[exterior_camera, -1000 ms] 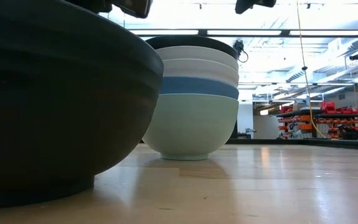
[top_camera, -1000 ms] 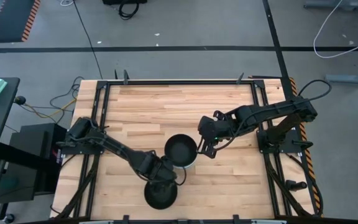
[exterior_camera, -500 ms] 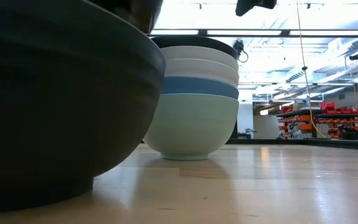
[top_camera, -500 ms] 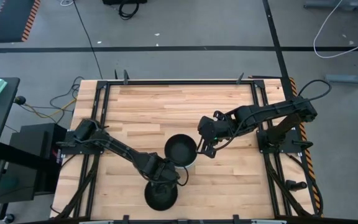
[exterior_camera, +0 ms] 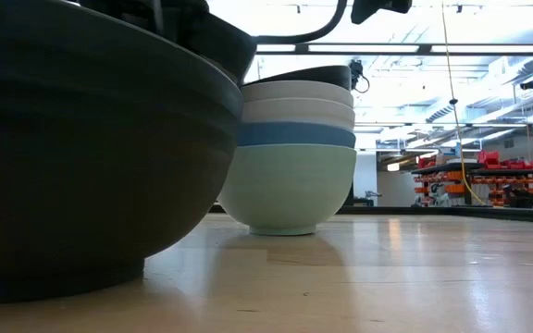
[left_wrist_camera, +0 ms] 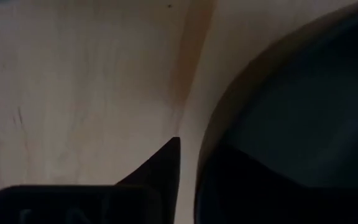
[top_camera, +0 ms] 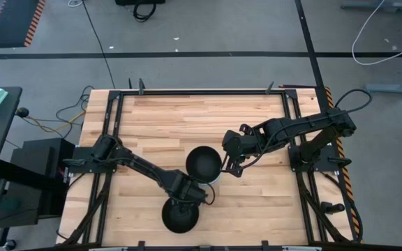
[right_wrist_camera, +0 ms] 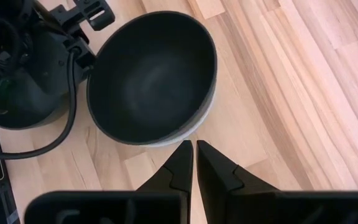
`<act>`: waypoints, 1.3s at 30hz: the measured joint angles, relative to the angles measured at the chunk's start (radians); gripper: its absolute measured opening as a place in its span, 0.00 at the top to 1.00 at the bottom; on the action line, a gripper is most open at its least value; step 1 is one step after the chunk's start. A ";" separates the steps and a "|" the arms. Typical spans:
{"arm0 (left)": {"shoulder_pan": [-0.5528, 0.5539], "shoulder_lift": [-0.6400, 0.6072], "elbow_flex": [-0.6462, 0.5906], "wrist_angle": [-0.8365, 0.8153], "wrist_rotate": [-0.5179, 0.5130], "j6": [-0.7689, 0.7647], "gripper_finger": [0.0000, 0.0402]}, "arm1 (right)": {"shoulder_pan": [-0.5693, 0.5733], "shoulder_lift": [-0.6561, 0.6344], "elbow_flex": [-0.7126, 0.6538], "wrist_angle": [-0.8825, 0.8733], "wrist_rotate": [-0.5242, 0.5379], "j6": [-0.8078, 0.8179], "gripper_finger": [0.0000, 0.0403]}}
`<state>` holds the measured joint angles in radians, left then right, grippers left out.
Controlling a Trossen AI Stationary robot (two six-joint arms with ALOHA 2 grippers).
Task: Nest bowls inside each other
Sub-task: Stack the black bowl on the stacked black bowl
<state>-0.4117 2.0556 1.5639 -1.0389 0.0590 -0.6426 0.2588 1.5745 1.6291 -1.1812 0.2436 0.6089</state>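
loose black bowl: rigid, smooth, likely slippery; pinch the rim wall.
stack: 12 o'clock of it.
left gripper: over its 12 o'clock rim, spread unclear.
right gripper: fingers pressed together, empty.

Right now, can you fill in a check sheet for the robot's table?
Surface: wooden table, bare planks.
Job's things: stack of bowls, mint at bottom, then blue, two white, black on top; lone black bowl apart near the front edge.
Clutter: nothing seen.
Pincers: left pincer at the lone black bowl's rim; right pincer shut, empty, beside the stack.
Cables: yellow cable left of the table.
Surroundings: grey floor.
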 joint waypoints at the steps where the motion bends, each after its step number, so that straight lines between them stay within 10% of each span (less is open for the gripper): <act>1: -0.003 0.000 0.000 -0.001 0.001 0.000 0.78 | 0.000 0.000 0.000 0.000 0.000 -0.001 0.93; 10: -0.040 -0.038 0.000 -0.004 0.014 0.000 0.97 | 0.000 0.001 0.000 0.000 0.000 -0.002 0.93; 39: 0.030 -0.315 0.002 -0.064 -0.093 -0.015 0.97 | 0.000 0.001 0.000 0.002 0.066 -0.026 0.93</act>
<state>-0.3814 1.7410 1.5658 -1.1030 -0.0345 -0.6575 0.2584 1.5757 1.6287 -1.1795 0.3099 0.5829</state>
